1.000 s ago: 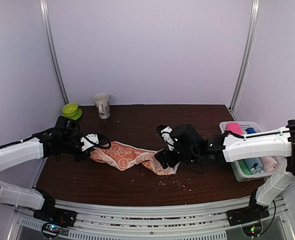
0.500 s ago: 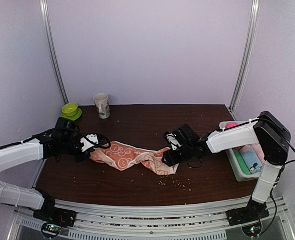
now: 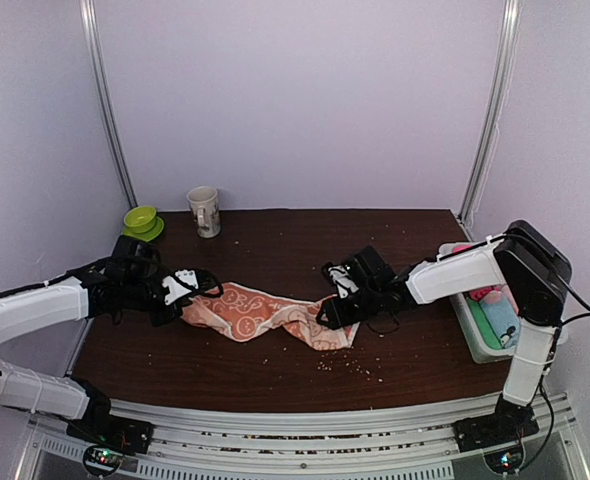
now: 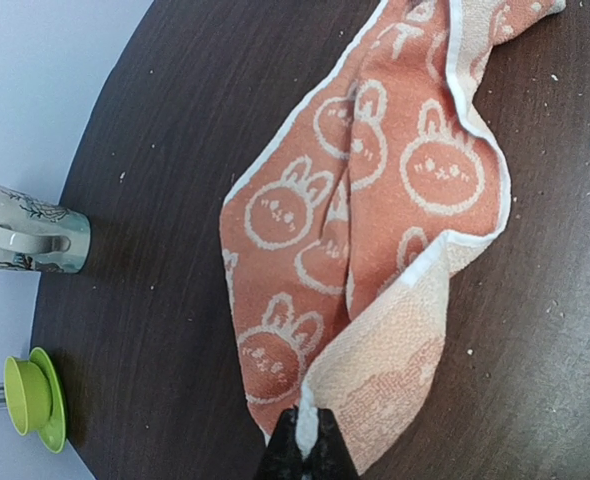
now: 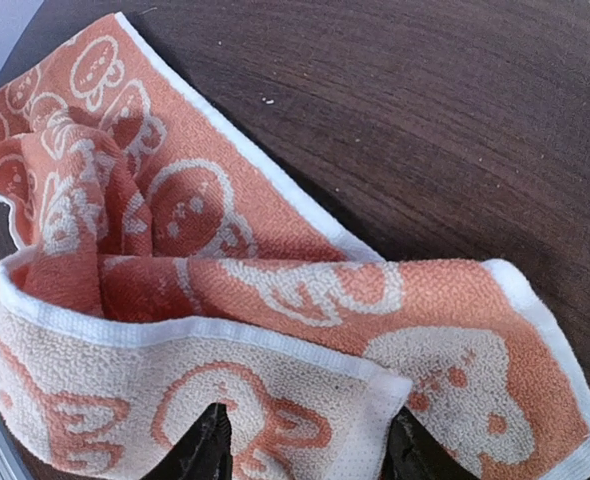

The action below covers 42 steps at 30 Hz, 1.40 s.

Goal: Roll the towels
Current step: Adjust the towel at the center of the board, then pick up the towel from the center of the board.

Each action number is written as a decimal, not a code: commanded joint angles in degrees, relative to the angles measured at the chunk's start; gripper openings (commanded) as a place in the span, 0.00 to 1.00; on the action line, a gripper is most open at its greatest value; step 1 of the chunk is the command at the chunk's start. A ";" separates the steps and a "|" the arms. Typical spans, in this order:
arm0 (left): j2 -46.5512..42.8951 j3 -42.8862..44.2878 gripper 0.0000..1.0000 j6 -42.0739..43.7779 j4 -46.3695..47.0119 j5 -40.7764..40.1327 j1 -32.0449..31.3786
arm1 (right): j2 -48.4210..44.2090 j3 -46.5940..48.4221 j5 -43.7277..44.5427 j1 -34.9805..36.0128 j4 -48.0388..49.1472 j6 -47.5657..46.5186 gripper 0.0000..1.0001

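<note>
Pinching bunny towel (image 4: 375, 180) corner, left pincer (image 4: 308, 428) clamped, right pincer (image 5: 305, 440) apart over other end, mug (image 3: 204, 210) and basket (image 3: 475, 340) aside

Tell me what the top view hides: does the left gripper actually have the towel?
Observer: Yes. The left wrist view shows the left gripper shut on the towel, pinching its white hem.
Operator: And the right one?
Observer: The right gripper is open, straddling a folded-over end of the towel; nothing is pinched there yet.
Operator: Which face is up at that end?
Observer: The pale reverse side, with the white hem running across just beyond the fingertips.
</note>
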 commanded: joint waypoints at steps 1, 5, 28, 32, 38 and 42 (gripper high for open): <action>-0.78 -0.66 0.00 -0.88 2.01 1.27 0.09 | 1.32 -0.30 -4.40 -1.19 4.41 2.59 0.49; -0.61 -0.67 0.00 -0.84 2.07 1.81 0.10 | 1.51 -0.87 -3.38 -2.03 5.16 3.73 0.47; -1.63 -1.79 0.00 -0.58 2.51 3.43 0.15 | 5.77 1.89 -10.39 -7.42 5.46 6.08 0.35; -1.47 -1.82 0.00 -0.49 2.64 3.85 0.13 | 6.80 4.40 -7.95 -7.62 2.55 4.80 0.15; -1.55 -2.07 0.00 -0.49 2.65 3.92 0.09 | 5.94 5.31 -3.05 -7.56 0.96 3.23 0.00; -1.30 -1.56 0.00 -1.52 2.79 3.59 0.14 | 2.20 3.22 -1.67 -7.53 2.39 1.09 0.00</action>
